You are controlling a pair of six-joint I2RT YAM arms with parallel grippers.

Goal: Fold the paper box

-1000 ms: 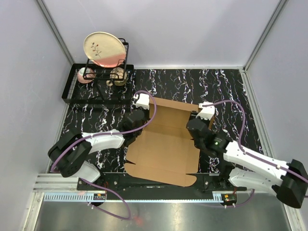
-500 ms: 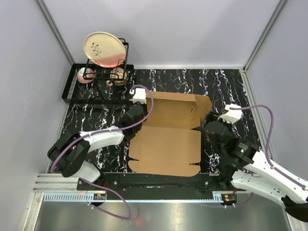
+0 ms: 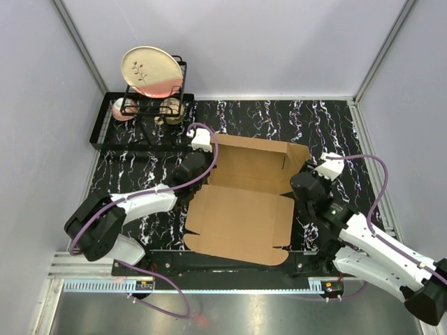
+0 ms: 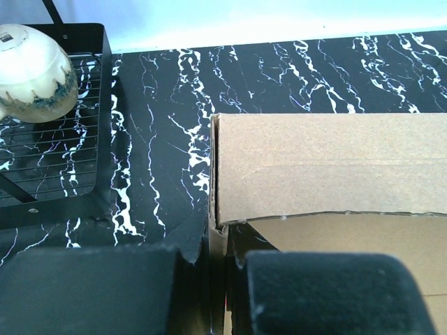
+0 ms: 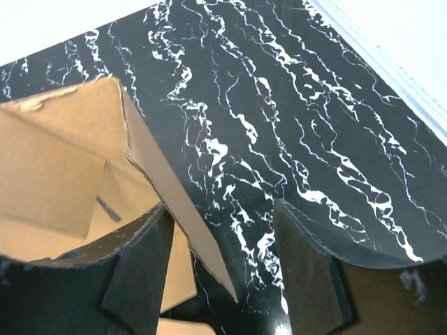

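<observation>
At 10 o'clock on the tabletop [image 3: 279, 118], a black dish rack [image 3: 115, 136] holds a plate [image 3: 150, 70]. The left end effector [image 4: 218, 279] is clenched on the upright left wall of the paper box [image 3: 241, 209]. The box lies opened out mid-tabletop, its back wall raised at 12 o'clock. At the box's 3 o'clock, the right end effector [image 5: 223, 279] is released, its fingers straddling a raised side flap.
</observation>
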